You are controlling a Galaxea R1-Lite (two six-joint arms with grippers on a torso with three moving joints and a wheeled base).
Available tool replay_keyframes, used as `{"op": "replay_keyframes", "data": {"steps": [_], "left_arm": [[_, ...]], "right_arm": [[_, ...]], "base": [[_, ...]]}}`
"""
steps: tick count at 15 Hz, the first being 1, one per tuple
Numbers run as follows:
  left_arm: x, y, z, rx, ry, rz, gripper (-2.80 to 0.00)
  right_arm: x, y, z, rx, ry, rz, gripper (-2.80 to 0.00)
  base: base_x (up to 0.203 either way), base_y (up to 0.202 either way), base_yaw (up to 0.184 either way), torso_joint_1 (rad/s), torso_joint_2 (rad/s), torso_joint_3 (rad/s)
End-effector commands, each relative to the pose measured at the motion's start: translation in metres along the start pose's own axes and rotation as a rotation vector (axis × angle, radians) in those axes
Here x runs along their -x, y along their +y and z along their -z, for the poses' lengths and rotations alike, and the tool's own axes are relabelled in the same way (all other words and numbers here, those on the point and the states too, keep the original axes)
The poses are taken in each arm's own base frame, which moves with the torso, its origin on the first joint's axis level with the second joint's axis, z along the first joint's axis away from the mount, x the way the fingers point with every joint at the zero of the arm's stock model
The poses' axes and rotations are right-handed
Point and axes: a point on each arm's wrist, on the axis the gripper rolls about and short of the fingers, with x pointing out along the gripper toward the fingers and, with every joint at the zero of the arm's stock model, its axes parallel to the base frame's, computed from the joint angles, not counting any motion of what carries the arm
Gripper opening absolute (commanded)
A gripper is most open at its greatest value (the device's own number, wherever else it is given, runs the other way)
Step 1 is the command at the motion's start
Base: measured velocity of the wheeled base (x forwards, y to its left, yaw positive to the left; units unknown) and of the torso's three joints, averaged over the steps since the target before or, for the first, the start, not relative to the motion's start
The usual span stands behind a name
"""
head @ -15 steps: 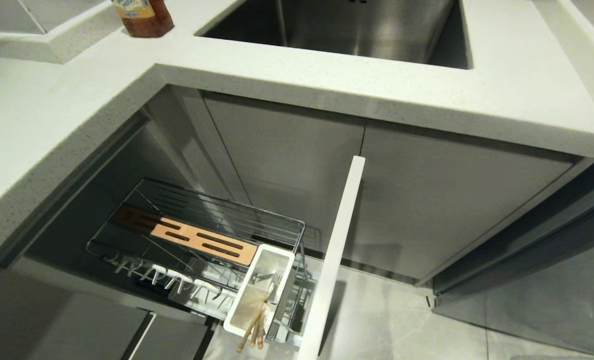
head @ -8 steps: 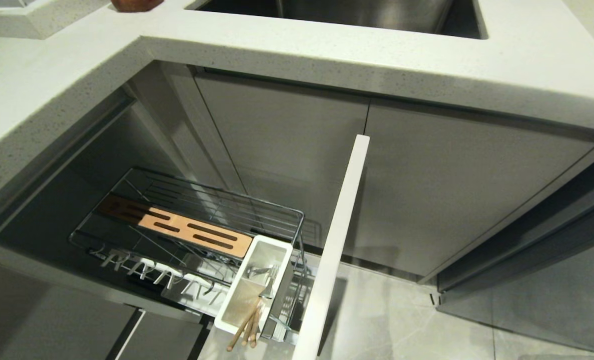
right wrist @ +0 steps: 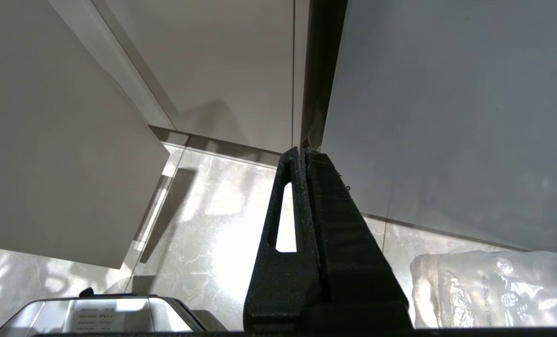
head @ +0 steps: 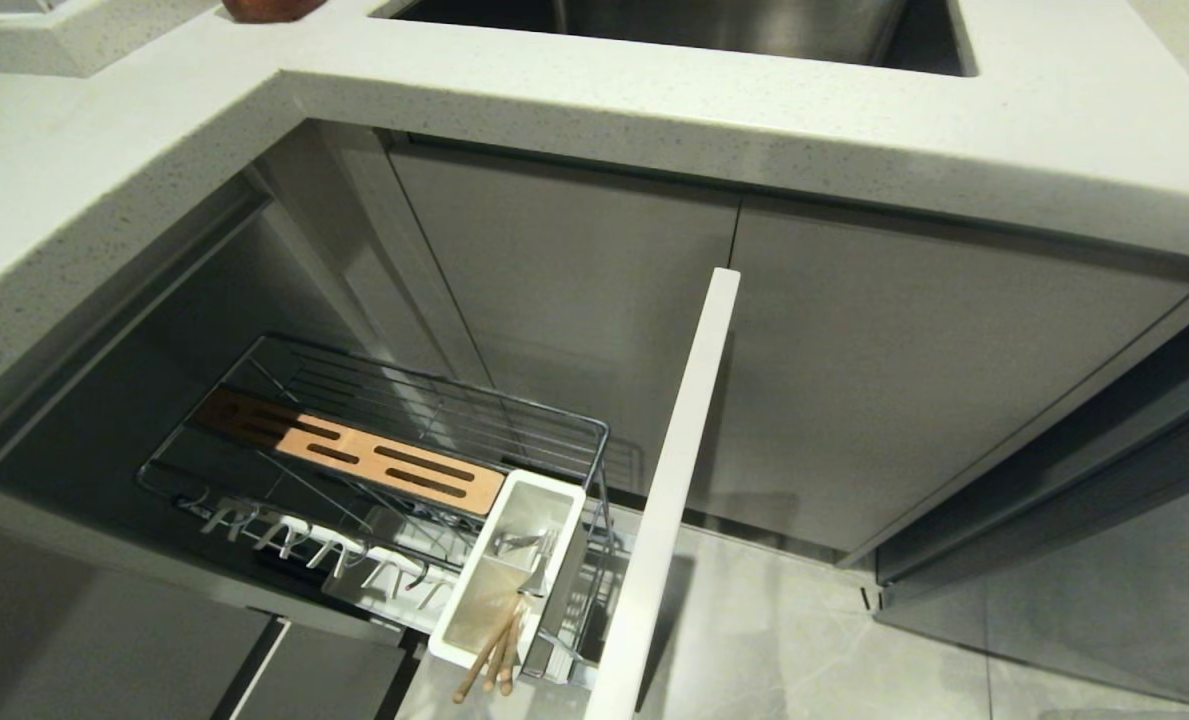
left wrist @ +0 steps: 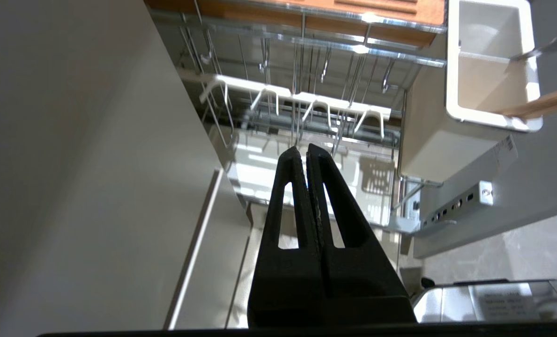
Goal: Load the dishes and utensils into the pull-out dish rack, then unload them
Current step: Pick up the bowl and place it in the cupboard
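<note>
Both my grippers hang empty, jaws pressed together, with the pull-out dish rack (head: 374,450) drawn out below the counter (head: 714,110).

My left gripper (left wrist: 302,150) points toward the rack's white prong row (left wrist: 297,100); my right gripper (right wrist: 301,152) faces grey cabinet doors (right wrist: 222,70) above the tiled floor (right wrist: 212,206). The white utensil caddy (head: 510,570) sits at the rack's outer end, against the cabinet front (head: 669,500), holding the chopsticks (head: 489,650) and the metal spoon (head: 519,543). The slotted wooden strip (head: 354,462) lies along the basket's near side. I see no bowl or plate.
</note>
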Motion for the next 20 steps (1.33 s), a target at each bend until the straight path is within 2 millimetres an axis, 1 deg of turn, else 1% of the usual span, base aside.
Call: {"op": "replay_keyframes", "data": {"steps": [1, 2, 4, 6, 7, 9, 10, 12, 14, 16, 17, 18, 20], "left_arm": [[0.002, 0.0, -0.008, -0.002, -0.029, 0.0, -2.8], [0.007, 0.001, -0.023, -0.004, -0.077, 0.003, -2.8], [0.026, 0.002, -0.062, -0.012, -0.184, 0.05, -2.8], [0.044, 0.002, -0.101, -0.024, -0.25, 0.113, -2.8], [0.044, 0.003, -0.122, -0.026, -0.251, 0.132, -2.8], [0.035, 0.005, -0.169, -0.025, -0.239, 0.143, -2.8], [0.027, 0.006, -0.193, -0.023, -0.236, 0.133, -2.8], [0.005, 0.009, -0.237, -0.003, -0.223, 0.075, -2.8], [-0.013, 0.014, -0.28, 0.027, -0.25, -0.022, -2.8], [-0.022, 0.018, -0.309, 0.058, -0.272, -0.097, -2.8], [-0.024, 0.019, -0.32, 0.079, -0.26, -0.145, -2.8], [-0.024, 0.02, -0.327, 0.11, -0.24, -0.2, -2.8], [-0.023, 0.022, -0.337, 0.202, -0.188, -0.347, -2.8]], "right_arm": [[0.0, 0.0, 0.001, 0.0, 0.002, -0.001, -2.8], [0.0, 0.0, 0.0, 0.0, 0.003, -0.001, -2.8], [0.0, 0.0, 0.001, 0.0, 0.002, -0.001, -2.8], [0.0, 0.0, 0.001, 0.0, 0.003, -0.001, -2.8], [0.0, 0.0, 0.001, 0.0, 0.004, 0.0, -2.8], [0.0, 0.0, 0.001, 0.0, 0.003, -0.001, -2.8], [0.0, 0.0, 0.001, 0.0, 0.002, 0.0, -2.8], [0.0, 0.0, 0.001, 0.0, 0.004, -0.001, -2.8], [0.0, 0.0, 0.001, 0.0, 0.003, -0.001, -2.8], [0.0, 0.0, 0.0, 0.0, 0.002, 0.0, -2.8], [0.0, 0.0, 0.001, 0.0, 0.003, -0.001, -2.8], [0.0, 0.0, 0.001, 0.0, 0.003, -0.001, -2.8], [0.0, 0.0, 0.0, -0.002, 0.001, 0.0, -2.8]], "base": [[0.0, 0.0, 0.0, 0.0, 0.0, 0.0], [0.0, 0.0, 0.0, 0.0, 0.0, 0.0], [0.0, 0.0, 0.0, 0.0, 0.0, 0.0], [0.0, 0.0, 0.0, 0.0, 0.0, 0.0], [0.0, 0.0, 0.0, 0.0, 0.0, 0.0], [0.0, 0.0, 0.0, 0.0, 0.0, 0.0], [0.0, 0.0, 0.0, 0.0, 0.0, 0.0], [0.0, 0.0, 0.0, 0.0, 0.0, 0.0], [0.0, 0.0, 0.0, 0.0, 0.0, 0.0], [0.0, 0.0, 0.0, 0.0, 0.0, 0.0], [0.0, 0.0, 0.0, 0.0, 0.0, 0.0], [0.0, 0.0, 0.0, 0.0, 0.0, 0.0], [0.0, 0.0, 0.0, 0.0, 0.0, 0.0]]}}
